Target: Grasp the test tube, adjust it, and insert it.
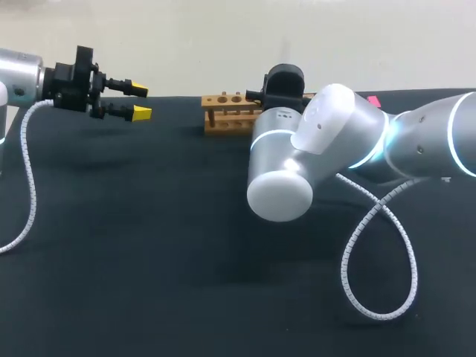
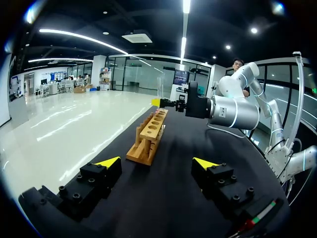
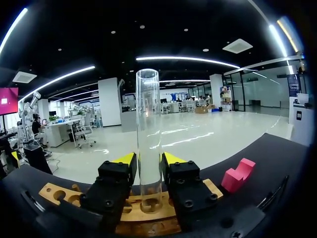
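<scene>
A clear glass test tube [image 3: 148, 114] stands upright between the fingers of my right gripper [image 3: 147, 159], which is shut on it. Its lower end sits in a hole of the wooden rack [image 3: 59, 193]. In the head view the rack [image 1: 227, 111] stands at the table's far edge, and my right arm's wrist partly hides that gripper and the tube. My left gripper [image 1: 137, 102] hangs open and empty at the far left, well away from the rack. Its wrist view looks along the rack [image 2: 148, 136] toward my right gripper [image 2: 157, 102] at the rack's far end.
A pink block [image 3: 237, 176] lies on the black table just right of the rack, also seen as the pink block [image 1: 372, 100] behind my right arm. The right arm's white cable [image 1: 372, 245] loops over the table at the right.
</scene>
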`<state>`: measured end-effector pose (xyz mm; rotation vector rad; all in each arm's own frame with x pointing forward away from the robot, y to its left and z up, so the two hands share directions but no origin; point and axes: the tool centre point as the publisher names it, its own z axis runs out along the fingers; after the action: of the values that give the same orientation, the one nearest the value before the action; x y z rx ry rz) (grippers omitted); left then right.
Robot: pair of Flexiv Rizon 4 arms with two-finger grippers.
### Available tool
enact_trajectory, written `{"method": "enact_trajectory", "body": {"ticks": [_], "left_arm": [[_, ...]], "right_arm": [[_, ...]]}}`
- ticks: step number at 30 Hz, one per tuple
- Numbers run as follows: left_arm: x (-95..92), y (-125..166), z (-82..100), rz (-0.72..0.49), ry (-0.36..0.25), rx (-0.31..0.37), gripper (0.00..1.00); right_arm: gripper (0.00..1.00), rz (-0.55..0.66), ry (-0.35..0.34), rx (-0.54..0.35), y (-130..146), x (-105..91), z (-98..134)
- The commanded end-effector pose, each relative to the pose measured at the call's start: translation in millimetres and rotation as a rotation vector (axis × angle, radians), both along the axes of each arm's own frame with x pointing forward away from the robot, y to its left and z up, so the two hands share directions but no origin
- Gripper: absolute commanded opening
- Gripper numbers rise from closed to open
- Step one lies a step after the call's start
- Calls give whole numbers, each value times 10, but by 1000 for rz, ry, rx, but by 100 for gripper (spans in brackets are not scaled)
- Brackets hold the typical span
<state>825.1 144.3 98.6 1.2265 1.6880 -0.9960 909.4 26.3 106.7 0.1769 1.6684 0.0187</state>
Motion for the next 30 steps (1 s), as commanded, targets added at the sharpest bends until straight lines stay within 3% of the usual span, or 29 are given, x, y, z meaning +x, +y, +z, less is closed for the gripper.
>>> {"method": "enact_trajectory", "body": {"ticks": [1,2,4,9,10,11,12,13,15,16,30], "left_arm": [[10,8,-12,-4,-3,-3,100],[10,8,-12,-4,-3,-3,100],[10,8,-12,-4,-3,-3,100],[10,8,-12,-4,-3,-3,100],[10,8,-12,-4,-3,-3,100],[10,8,-12,-4,-3,-3,100],[10,8,-12,-4,-3,-3,100],[10,8,-12,-4,-3,-3,100],[10,8,-12,-4,-3,-3,100],[10,8,-12,-4,-3,-3,100],[10,8,-12,-4,-3,-3,100]], "right_arm": [[29,-7,-4,0,-15,-38,28],[22,-10,-6,0,-18,-42,35],[23,-14,-7,1,-21,-51,49],[40,-16,-12,0,-13,-84,87],[48,-15,-12,-1,-10,-95,96],[71,-14,-12,-2,-10,-106,104],[78,-15,-12,-3,-11,-119,112],[76,-17,-13,-5,-13,-133,122],[86,-21,-12,-7,-18,-163,138],[100,-22,-10,-8,-20,-180,147],[100,90,47,-24,8,-645,360]]}}
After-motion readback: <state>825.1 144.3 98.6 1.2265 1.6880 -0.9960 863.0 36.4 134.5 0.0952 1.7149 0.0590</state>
